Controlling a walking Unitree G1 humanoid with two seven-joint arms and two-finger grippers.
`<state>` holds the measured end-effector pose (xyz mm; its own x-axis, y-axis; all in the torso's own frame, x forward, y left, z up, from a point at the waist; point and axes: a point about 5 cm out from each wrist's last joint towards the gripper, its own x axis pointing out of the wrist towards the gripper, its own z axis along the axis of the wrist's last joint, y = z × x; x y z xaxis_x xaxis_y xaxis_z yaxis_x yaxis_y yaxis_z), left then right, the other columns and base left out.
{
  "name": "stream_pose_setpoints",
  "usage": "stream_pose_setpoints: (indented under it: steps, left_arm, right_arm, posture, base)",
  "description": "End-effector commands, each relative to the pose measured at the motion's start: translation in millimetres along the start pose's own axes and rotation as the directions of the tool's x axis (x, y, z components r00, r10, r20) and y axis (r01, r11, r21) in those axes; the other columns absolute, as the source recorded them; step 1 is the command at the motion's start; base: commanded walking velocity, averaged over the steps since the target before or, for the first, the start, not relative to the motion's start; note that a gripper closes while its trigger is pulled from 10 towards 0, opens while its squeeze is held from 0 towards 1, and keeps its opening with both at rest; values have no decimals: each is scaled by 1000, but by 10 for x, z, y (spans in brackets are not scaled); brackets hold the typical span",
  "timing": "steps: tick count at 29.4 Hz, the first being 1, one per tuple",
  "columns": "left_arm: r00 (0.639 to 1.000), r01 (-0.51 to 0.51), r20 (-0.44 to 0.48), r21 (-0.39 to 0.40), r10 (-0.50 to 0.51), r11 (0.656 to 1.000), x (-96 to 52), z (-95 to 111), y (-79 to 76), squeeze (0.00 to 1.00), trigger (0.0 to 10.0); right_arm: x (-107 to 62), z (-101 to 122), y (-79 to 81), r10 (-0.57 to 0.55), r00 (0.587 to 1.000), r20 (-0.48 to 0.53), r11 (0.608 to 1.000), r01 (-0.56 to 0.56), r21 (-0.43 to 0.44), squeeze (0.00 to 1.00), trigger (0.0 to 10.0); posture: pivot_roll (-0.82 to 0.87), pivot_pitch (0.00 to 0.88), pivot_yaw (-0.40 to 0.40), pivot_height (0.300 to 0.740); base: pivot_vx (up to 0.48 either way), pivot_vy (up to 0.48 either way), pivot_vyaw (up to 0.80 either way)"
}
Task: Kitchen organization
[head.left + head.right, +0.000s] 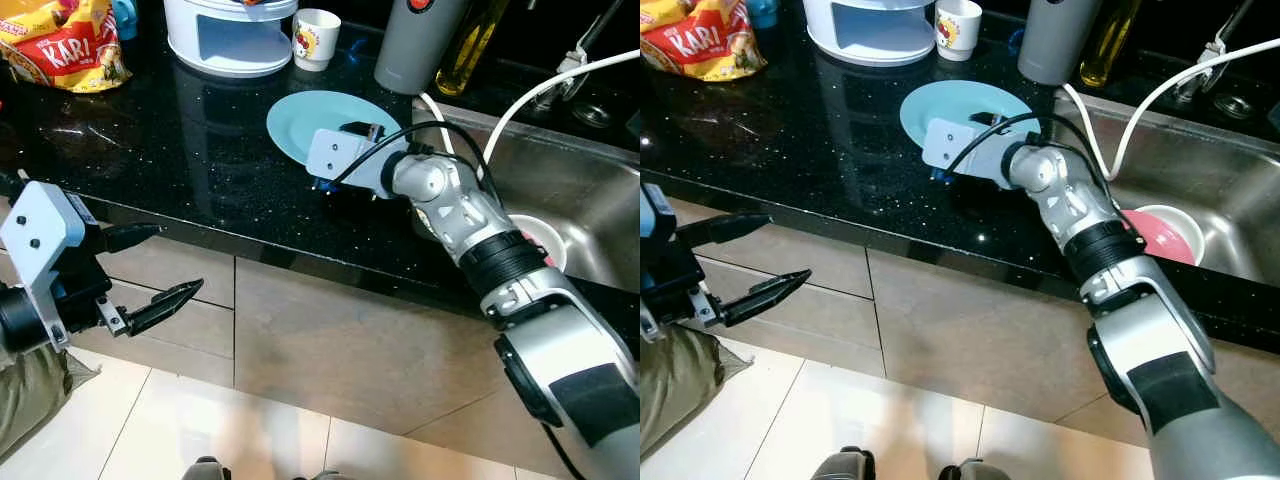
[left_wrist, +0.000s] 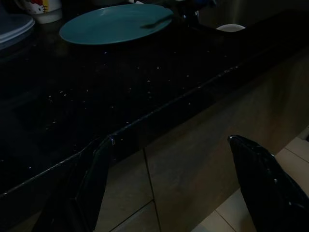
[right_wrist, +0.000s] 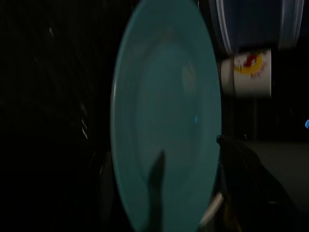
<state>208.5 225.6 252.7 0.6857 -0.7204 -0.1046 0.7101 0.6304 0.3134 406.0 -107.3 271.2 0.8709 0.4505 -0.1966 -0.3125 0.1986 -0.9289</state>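
Your right gripper (image 3: 159, 193) is reaching over the black speckled counter (image 1: 180, 160) to the teal plate (image 1: 318, 118), its wrist housing lying across the plate's near edge. In the right wrist view the two dark fingers show on either side of the plate, but the view is too dark to tell whether they pinch the plate or stand apart.

Your left gripper (image 1: 150, 270) hangs off the counter, in front of the cabinet doors (image 1: 300, 320), well apart from the plate, with its two black fingers spread wide.

Taking the plate as your landmark: it is round, plain, shallow and light teal, lying flat on the counter about midway back. Just behind it stands a small white cup (image 1: 315, 38) with a red and yellow cartoon figure; no words on it can be read. Beside the cup, a white appliance (image 1: 228, 35) with a rounded opening. Far from the plate, at the counter's back corner on your left, lies a yellow and red snack bag (image 1: 62, 42) printed with the word "KARI". Behind the plate on your right stand a grey cylinder (image 1: 415, 45) and a bottle of yellowish oil (image 1: 468, 50). To your right of the plate is the steel sink (image 1: 590, 200), holding a white bowl (image 1: 1160, 236) with a pink inside. White cables (image 1: 520, 100) run across the sink.
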Motion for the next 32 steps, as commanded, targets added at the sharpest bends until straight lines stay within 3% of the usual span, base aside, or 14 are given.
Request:
stream_pose_setpoints:
  steps: [1, 2, 9, 11, 19, 20, 21, 24, 27, 28, 29, 30, 32]
  left_arm:
    - [1000, 26, -7, 7, -26, 1000, 27, 14, -29, 0, 10000]
    - [1000, 25, -6, 7, -25, 1000, 31, 14, -25, 0, 10000]
    - [1000, 24, 1, 12, -24, 1000, 47, 20, -16, 0, 10000]
    - [1000, 25, -5, 17, -25, 1000, 52, 16, -11, 0, 10000]
    - [1000, 29, -4, 23, -29, 999, 79, 12, -4, 0, 10000]
    - [1000, 29, -2, 24, -29, 999, 82, 13, -3, 0, 10000]
    - [1000, 29, 2, 26, -29, 999, 88, 18, -2, 0, 10000]
    - [1000, 25, 8, 30, -25, 999, 94, 27, 3, 0, 10000]
    - [999, 8, 41, 51, -10, 999, 123, 75, 27, 0, 10000]
    - [998, -2, 62, 56, -2, 998, 137, 103, 40, 0, 10000]
    - [997, -8, 76, 57, 4, 998, 145, 120, 49, 0, 10000]
    - [997, -8, 76, 57, 4, 998, 145, 120, 49, 0, 10000]
    - [991, -32, 132, 66, 23, 997, 182, 197, 89, 0, 10000]
  right_arm:
    - [-17, -149, 80, 59, 995, -86, 997, -62, -34, 0, 5686]
    - [-21, -147, 87, 72, 994, -80, 997, -75, -31, 0, 0]
    - [-18, -100, 62, 40, 998, -54, 999, -42, -20, 0, 0]
    - [-9, -79, 76, 39, 999, -31, 999, -38, 29, 0, 0]
    - [-18, -116, 123, 44, 999, -30, 996, -41, 75, 0, 0]
    - [-26, -116, 114, 34, 999, -17, 994, -32, 101, 0, 0]
    - [-46, -95, 80, 7, 999, 32, 983, -13, 183, 0, 0]
    - [-71, -80, 33, -31, 997, 73, 969, 12, 248, 0, 0]
    - [-176, 86, -98, -147, 945, 293, 910, 13, 415, 0, 0]
    - [-233, 140, -150, -193, 910, 368, 869, -15, 495, 0, 0]
    - [-271, 165, -179, -221, 886, 408, 841, -38, 539, 0, 0]
    - [-271, 165, -179, -221, 886, 408, 841, -38, 539, 0, 0]
    - [-427, 183, -269, -309, 800, 515, 746, -132, 653, 0, 0]
  posture:
    - [211, 94, -117, 740]
    - [211, 92, -118, 740]
    - [207, 85, -112, 740]
    - [207, 85, -112, 740]
    - [202, 82, -110, 740]
    - [200, 83, -109, 740]
    - [200, 83, -107, 740]
    - [200, 83, -106, 740]
    - [199, 83, -102, 740]
    - [196, 83, -100, 740]
    - [196, 83, -100, 740]
    - [196, 83, -100, 740]
    - [189, 83, -94, 740]
  base:
    - [0, 0, 0]
    - [0, 0, 0]
    - [0, 0, 0]
    - [0, 0, 0]
    - [0, 0, 0]
    - [0, 0, 0]
    - [0, 0, 0]
    - [0, 0, 0]
    - [0, 0, 0]
    - [0, 0, 0]
    - [0, 0, 0]
    - [0, 0, 0]
    - [0, 0, 0]
